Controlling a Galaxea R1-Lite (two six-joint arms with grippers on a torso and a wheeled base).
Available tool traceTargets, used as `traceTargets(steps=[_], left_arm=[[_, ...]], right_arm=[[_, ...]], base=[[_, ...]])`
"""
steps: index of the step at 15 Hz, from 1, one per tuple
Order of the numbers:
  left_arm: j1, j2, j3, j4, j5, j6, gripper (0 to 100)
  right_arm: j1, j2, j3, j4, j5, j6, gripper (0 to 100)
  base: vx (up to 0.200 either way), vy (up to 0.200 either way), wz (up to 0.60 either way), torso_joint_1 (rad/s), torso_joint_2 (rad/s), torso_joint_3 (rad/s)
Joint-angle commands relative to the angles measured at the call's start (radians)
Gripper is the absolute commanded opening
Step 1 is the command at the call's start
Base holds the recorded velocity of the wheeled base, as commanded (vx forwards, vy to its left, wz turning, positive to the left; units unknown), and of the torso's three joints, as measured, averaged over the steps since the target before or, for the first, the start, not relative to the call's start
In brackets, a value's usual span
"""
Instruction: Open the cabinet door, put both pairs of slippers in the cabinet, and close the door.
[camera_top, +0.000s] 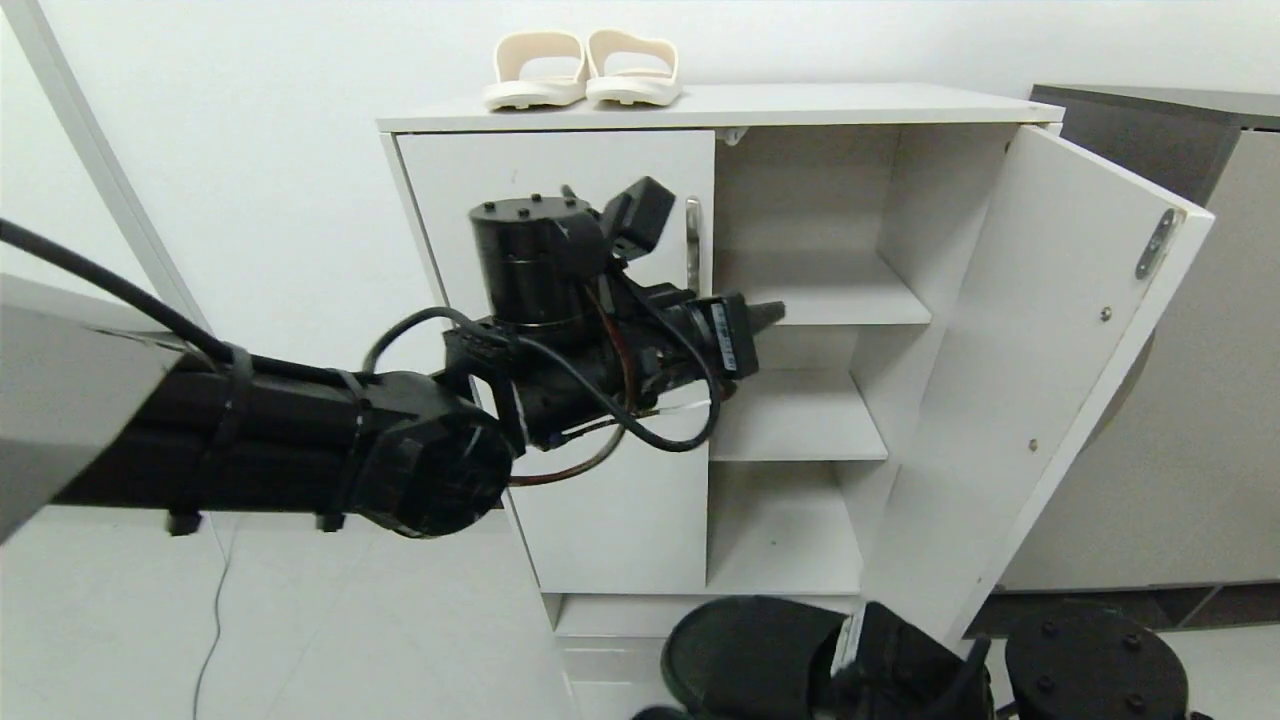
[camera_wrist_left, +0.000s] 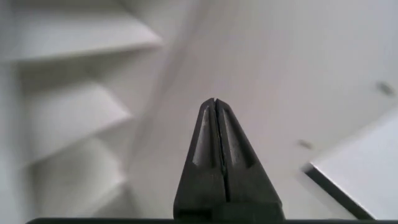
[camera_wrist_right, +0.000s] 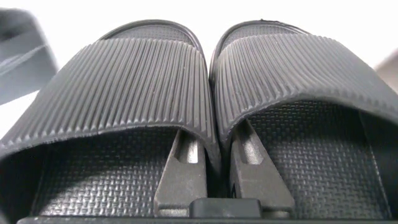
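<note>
The black slippers (camera_wrist_right: 124, 87) lie side by side, low in front of the cabinet (camera_top: 850, 102). The right hand (camera_wrist_right: 216, 134) is clamped on their touching inner walls, with one finger inside each slipper. The beige slippers (camera_top: 585, 70) rest on the cabinet's top. The right door (camera_top: 1030, 380) stands open, showing the shelves (camera_top: 800, 415), and the left door (camera_top: 610, 520) is closed. The left hand (camera_top: 775, 312), its fingers pressed together, hangs before the open compartment.
</note>
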Motion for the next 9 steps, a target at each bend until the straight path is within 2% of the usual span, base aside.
traceTargets(steps=[1,2,3,5,6,7,8,9], left_arm=[[0.134,-0.182,0.089,0.056,0.083,0.052,0],[0.163,-0.231,0.117,0.099,0.123,0.089,0],[0.217,-0.362,0.200,0.204,0.238,0.180,0],[0.235,-0.583,0.355,0.301,0.408,0.259,0],[0.235,-0.684,0.421,0.347,0.508,0.276,0],[0.235,-0.730,0.450,0.369,0.558,0.281,0],[0.286,-0.896,0.560,0.431,0.682,0.285,0],[0.372,-0.992,0.611,0.461,0.687,0.293,0]], right_arm=[[-0.025,0.131,-0.147,0.001,-0.267,0.086,0],[-0.034,0.159,-0.180,0.001,-0.338,0.101,0],[-0.053,0.202,-0.236,0.002,-0.435,0.131,0],[-0.082,0.243,-0.292,0.004,-0.546,0.132,0],[-0.096,0.265,-0.321,0.004,-0.594,0.132,0],[-0.107,0.277,-0.336,0.004,-0.620,0.131,0],[-0.131,0.302,-0.380,0.002,-0.657,0.127,0],[-0.139,0.303,-0.391,0.004,-0.658,0.127,0]], base=[[0.000,0.000,0.00,0.000,0.00,0.000],[0.000,0.000,0.00,0.000,0.00,0.000],[0.000,0.000,0.00,0.000,0.00,0.000],[0.000,0.000,0.00,0.000,0.00,0.000],[0.000,0.000,0.00,0.000,0.00,0.000],[0.000,0.000,0.00,0.000,0.00,0.000],[0.000,0.000,0.00,0.000,0.00,0.000],[0.000,0.000,0.00,0.000,0.00,0.000]])
